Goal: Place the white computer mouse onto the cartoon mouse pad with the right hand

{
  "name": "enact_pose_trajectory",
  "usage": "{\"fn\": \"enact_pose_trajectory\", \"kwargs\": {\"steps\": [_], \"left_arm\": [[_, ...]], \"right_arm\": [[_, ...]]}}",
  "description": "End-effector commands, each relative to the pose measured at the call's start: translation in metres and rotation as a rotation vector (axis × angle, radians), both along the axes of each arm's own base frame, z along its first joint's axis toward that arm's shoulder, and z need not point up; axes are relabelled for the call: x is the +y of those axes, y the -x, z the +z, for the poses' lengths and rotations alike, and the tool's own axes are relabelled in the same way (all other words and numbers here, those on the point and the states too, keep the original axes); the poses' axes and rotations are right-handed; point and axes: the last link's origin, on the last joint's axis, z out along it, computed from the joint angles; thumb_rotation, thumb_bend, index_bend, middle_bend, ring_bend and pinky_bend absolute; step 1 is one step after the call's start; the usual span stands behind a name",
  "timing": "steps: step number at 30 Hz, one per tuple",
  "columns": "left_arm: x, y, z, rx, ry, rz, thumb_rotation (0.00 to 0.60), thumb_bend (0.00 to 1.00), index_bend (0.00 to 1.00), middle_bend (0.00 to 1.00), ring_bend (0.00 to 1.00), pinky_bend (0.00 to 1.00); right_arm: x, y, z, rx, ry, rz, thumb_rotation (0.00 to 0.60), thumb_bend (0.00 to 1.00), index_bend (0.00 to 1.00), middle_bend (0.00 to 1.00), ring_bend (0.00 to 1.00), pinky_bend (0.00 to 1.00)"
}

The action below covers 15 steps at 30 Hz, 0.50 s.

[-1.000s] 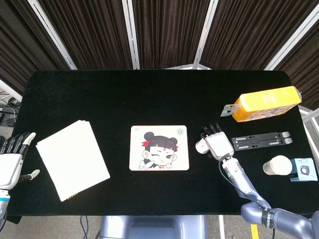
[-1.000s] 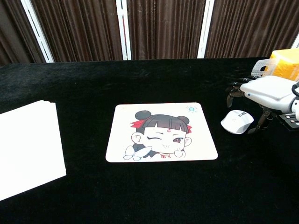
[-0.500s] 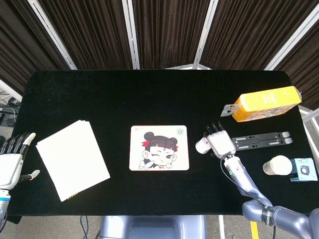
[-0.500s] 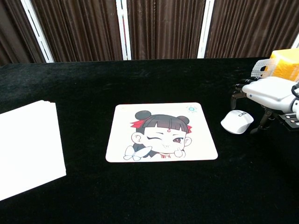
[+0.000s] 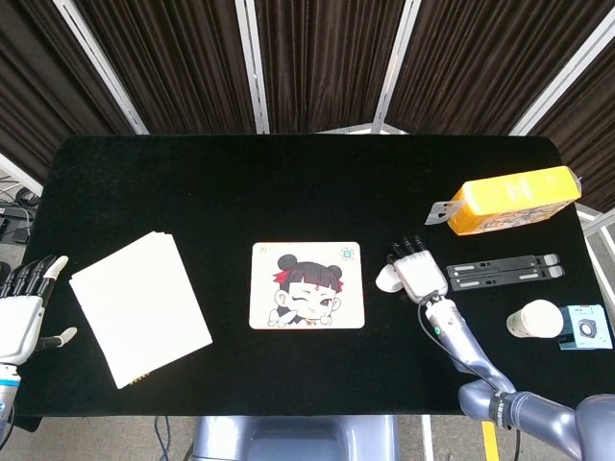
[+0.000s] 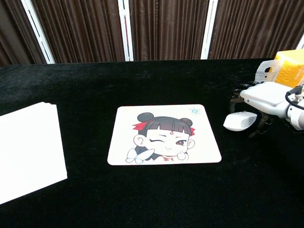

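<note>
The black cloth-covered table [image 5: 192, 182] carries a white stack of paper sheets [image 5: 139, 307] on my left and the square cartoon mouse pad with a winking girl [image 6: 164, 134] at centre. Right of the pad, near but apart, lies the small white computer mouse [image 6: 239, 120]. My right hand [image 6: 264, 97] is at its edge, fingers [image 6: 233, 100] still mostly open, not yet holding it. My left hand [image 5: 21, 312] hangs off the table edge, fingers apart, holding nothing.
</note>
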Motion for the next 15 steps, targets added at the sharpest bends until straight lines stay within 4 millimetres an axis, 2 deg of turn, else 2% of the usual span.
{"fn": "enact_pose_trajectory", "kwargs": {"steps": [1,12,15], "left_arm": [[0.0,0.0,0.0,0.0,0.0,0.001,0.6,0.08,0.0,0.0,0.0,0.0],[0.0,0.0,0.0,-0.003,0.004,0.007,0.6,0.08,0.0,0.0,0.0,0.0],[0.0,0.0,0.0,-0.003,0.006,0.008,0.6,0.08,0.0,0.0,0.0,0.0]], "right_arm": [[0.0,0.0,-0.002,-0.002,-0.002,0.0,0.6,0.07,0.37,0.15,0.0,0.0],[0.0,-0.01,-0.003,-0.013,0.003,0.034,0.6,0.08,0.39,0.16,0.0,0.0],[0.0,-0.011,-0.004,-0.011,0.003,0.036,0.6,0.09,0.42,0.16,0.0,0.0]]}}
